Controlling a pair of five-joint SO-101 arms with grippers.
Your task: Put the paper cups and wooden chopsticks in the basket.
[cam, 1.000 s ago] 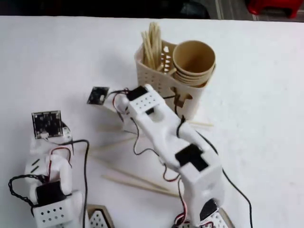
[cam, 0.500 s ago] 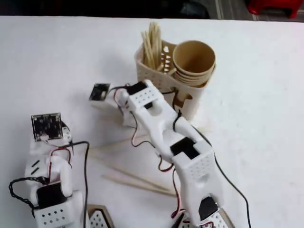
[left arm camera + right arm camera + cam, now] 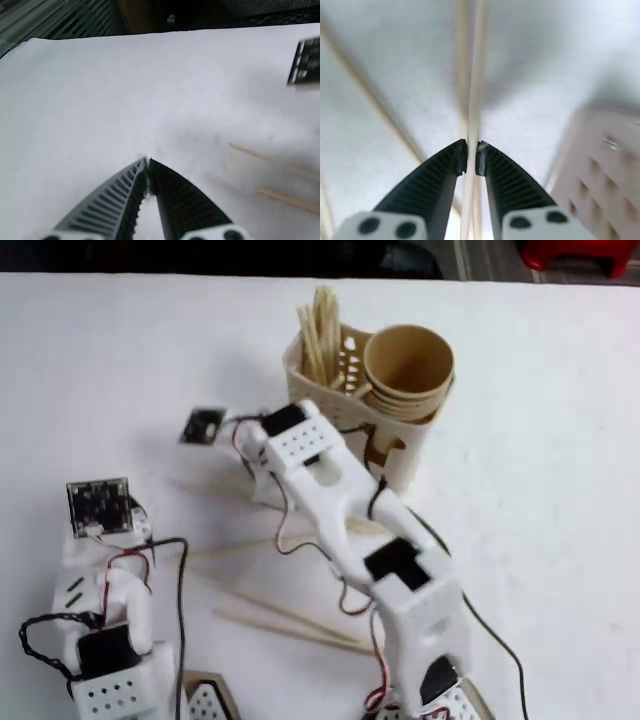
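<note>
Beside basket [image 3: 415, 445], right hand [image 3: 471, 151] pinching chopstick [image 3: 476, 75]

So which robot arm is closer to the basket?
Right. The right gripper sits just beside the basket, shut on a chopstick. The left gripper hangs shut over the table, well away from it.

The basket [image 3: 325, 400] is smooth cream plastic pierced with holes. The cups [image 3: 408, 365] are matt tan paper. The chopsticks [image 3: 320, 325] are pale, bare wood. The table [image 3: 540, 520] is matt white. The arms [image 3: 340, 510] have smooth white plastic shells; the left gripper [image 3: 148, 167] and right gripper [image 3: 471, 152] have dark ribbed plastic fingers [image 3: 440, 175].
</note>
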